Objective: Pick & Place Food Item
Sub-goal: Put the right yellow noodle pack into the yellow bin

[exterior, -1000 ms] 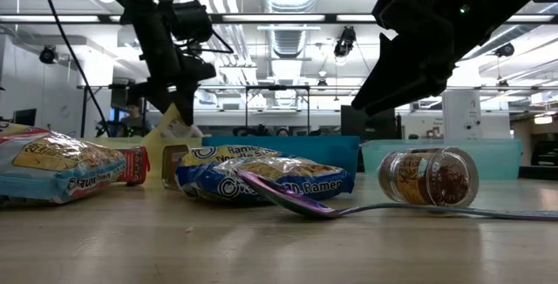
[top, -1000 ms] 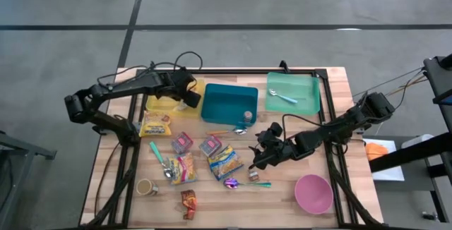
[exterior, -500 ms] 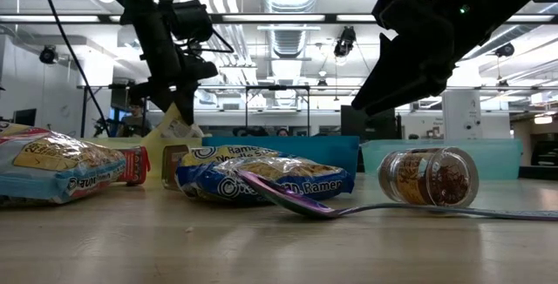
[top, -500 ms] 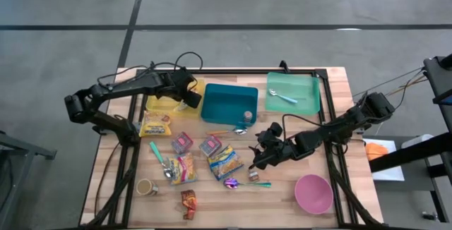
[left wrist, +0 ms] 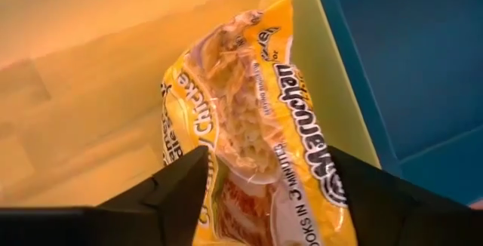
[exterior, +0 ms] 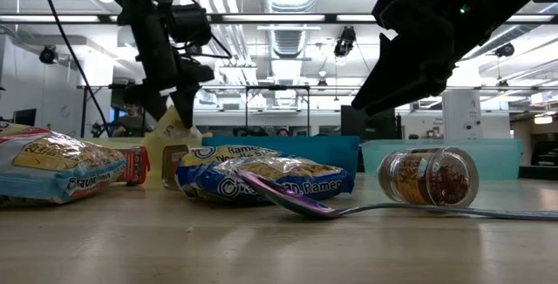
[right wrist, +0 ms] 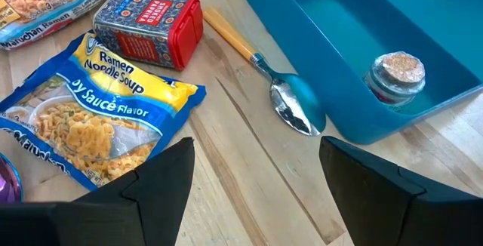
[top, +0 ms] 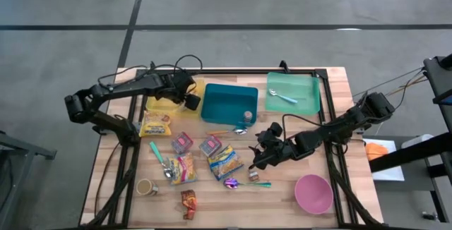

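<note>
A yellow ramen packet point(left wrist: 256, 110) lies slanted in the yellow bin point(left wrist: 90, 87), its far end against the bin's wall next to the teal bin point(left wrist: 407, 50). My left gripper point(left wrist: 264, 201) hangs over it, pointing steeply down and open, one finger on either side of the packet's near end. In the high view that gripper point(top: 189, 100) is at the yellow bin's point(top: 164, 104) right end. My right gripper point(top: 258, 156) waits open above the table's middle, close to a blue-and-yellow ramen packet point(right wrist: 98, 118). My left gripper straddles the packet's near end point(left wrist: 249, 201) from above with its fingers spread. I cannot tell whether the fingers still touch the packet's edges. The packet rests on the bin, not lifted.
The teal bin point(top: 229, 103) holds a spice jar point(right wrist: 396, 76); a spoon point(right wrist: 294, 110) and a red tin point(right wrist: 151, 23) lie before it. A green bin point(top: 292, 92) stands far right. Packets, tins, a cup point(top: 146, 186) and a pink bowl point(top: 313, 192) fill the near half.
My left gripper has opened over the yellow bin and let go of the yellow ramen packet, which still lies in the bin. The arm has stayed in place. My right arm has kept still.
</note>
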Robot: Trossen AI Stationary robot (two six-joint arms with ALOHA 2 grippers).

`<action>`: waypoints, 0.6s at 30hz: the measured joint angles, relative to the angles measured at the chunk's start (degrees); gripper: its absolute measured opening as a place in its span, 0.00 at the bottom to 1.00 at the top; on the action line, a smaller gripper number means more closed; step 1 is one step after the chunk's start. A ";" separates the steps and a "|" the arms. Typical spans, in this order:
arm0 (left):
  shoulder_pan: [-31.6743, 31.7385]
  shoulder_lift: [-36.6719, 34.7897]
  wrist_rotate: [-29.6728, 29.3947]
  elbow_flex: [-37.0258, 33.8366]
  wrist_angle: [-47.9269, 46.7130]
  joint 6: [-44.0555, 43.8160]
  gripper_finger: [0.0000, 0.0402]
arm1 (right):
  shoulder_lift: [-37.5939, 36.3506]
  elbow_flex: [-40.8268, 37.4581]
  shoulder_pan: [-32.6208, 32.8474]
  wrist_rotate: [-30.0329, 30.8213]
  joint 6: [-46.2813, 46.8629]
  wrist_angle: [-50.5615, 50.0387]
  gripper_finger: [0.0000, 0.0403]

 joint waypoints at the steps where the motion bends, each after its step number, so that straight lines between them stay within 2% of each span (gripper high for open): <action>1: -0.06 0.01 0.00 -0.26 0.24 -0.02 0.68 | 0.00 0.00 0.00 0.00 0.00 0.06 0.70; 18: -0.74 0.07 -2.64 -5.28 3.61 -0.04 0.71 | 0.00 0.00 -0.04 0.00 -0.68 0.41 0.70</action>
